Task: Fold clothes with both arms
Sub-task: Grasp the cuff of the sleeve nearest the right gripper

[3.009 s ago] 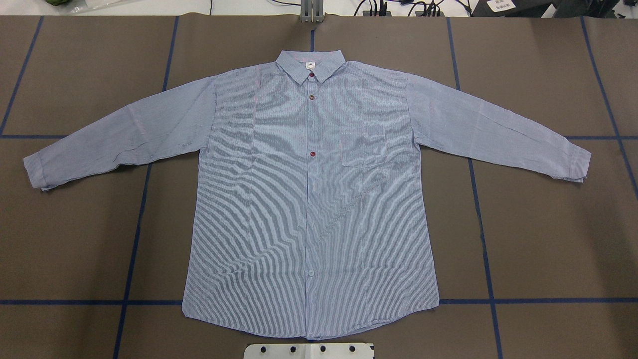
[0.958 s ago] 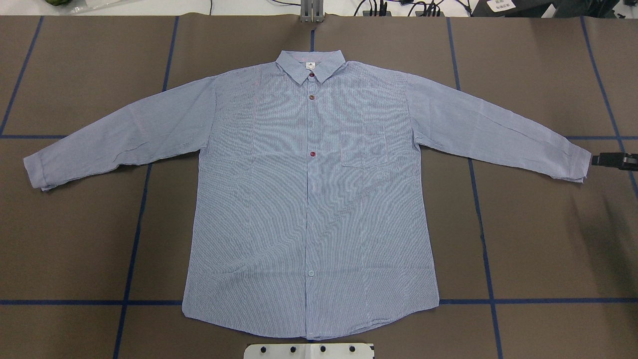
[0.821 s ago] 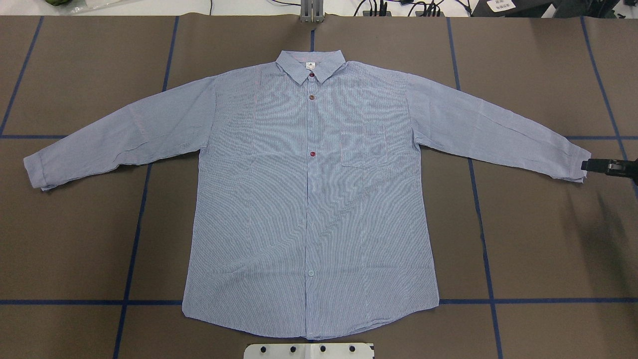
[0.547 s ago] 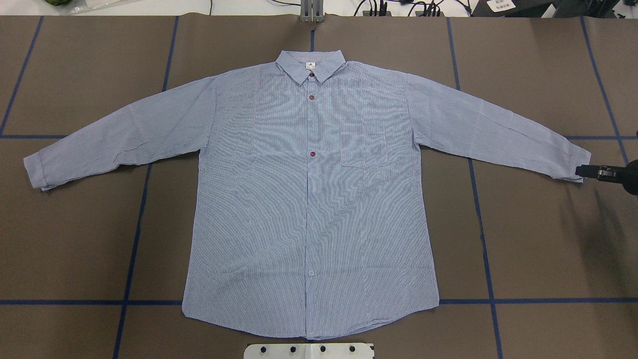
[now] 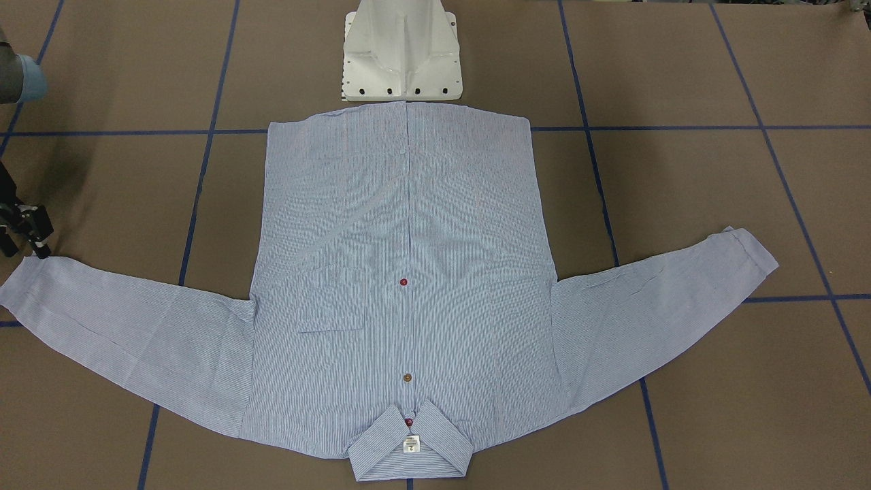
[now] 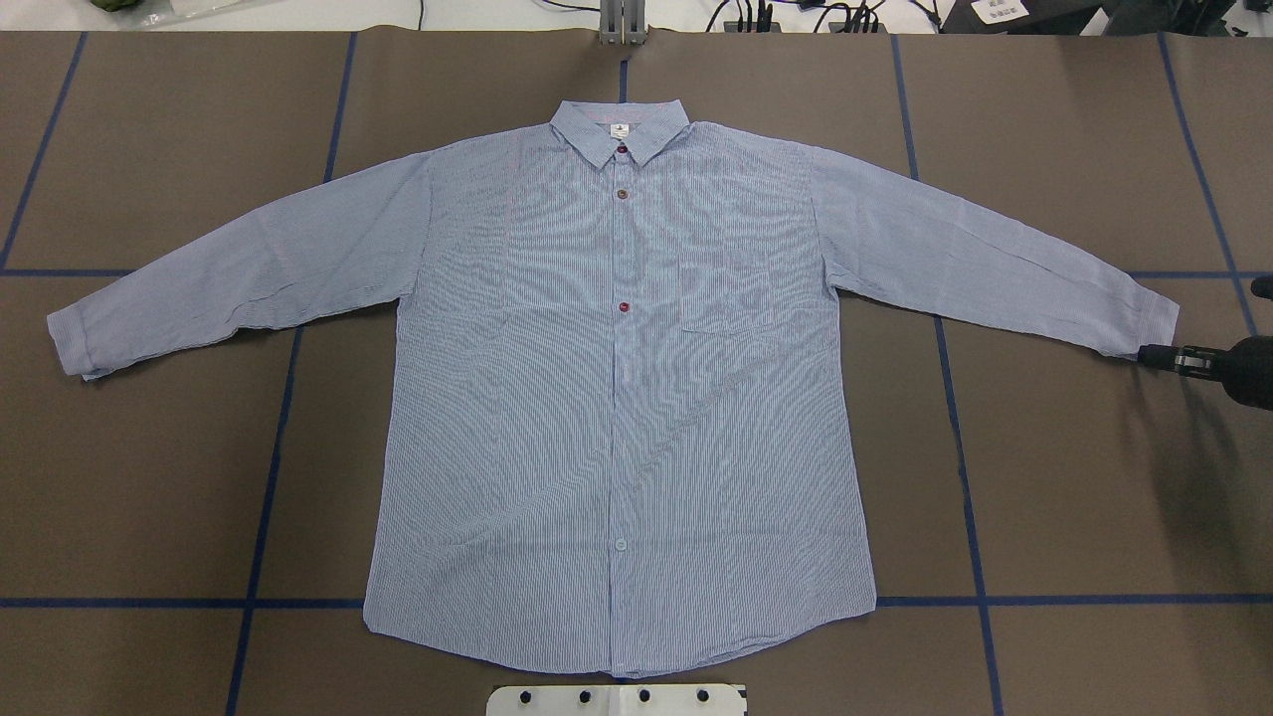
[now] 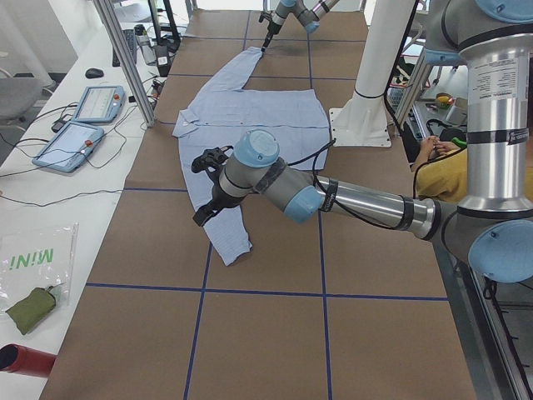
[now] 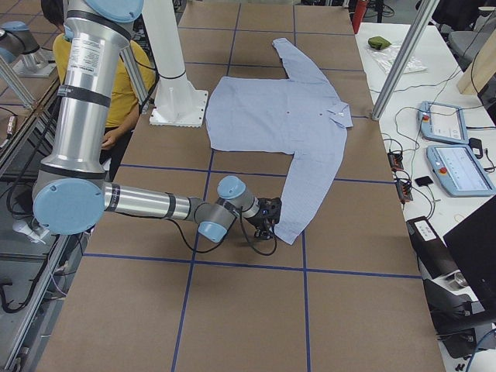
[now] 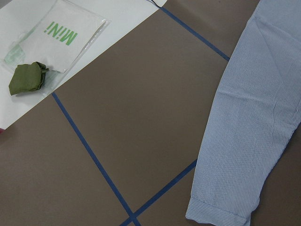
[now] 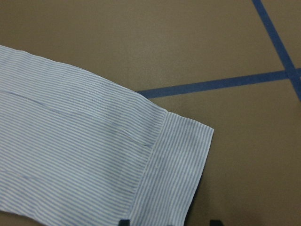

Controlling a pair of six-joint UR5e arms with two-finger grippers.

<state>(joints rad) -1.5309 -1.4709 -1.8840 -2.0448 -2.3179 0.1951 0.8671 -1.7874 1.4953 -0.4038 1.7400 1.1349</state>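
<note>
The light blue striped shirt (image 6: 617,398) lies flat and buttoned, front up, sleeves spread, collar at the far side; it also shows in the front-facing view (image 5: 401,272). My right gripper (image 6: 1154,356) is low at the end of the shirt's right-hand cuff (image 10: 174,165). In the right wrist view its two black fingertips (image 10: 214,222) stand apart at the bottom edge, on either side of the cuff's corner, so it is open. My left gripper (image 7: 204,187) hangs above the other sleeve (image 9: 249,127); I cannot tell whether it is open or shut.
The white pedestal base (image 5: 401,61) stands at the shirt's hem. Blue tape lines grid the brown table (image 6: 1094,477). A green pouch (image 9: 28,77) lies on the white bench past the table's far edge, at the left. Teach pendants (image 7: 83,117) lie beside an aluminium post (image 7: 125,58).
My right gripper came in from the right edge and moved left and toward the robot, to the near corner of the cuff. The shirt has not moved.
</note>
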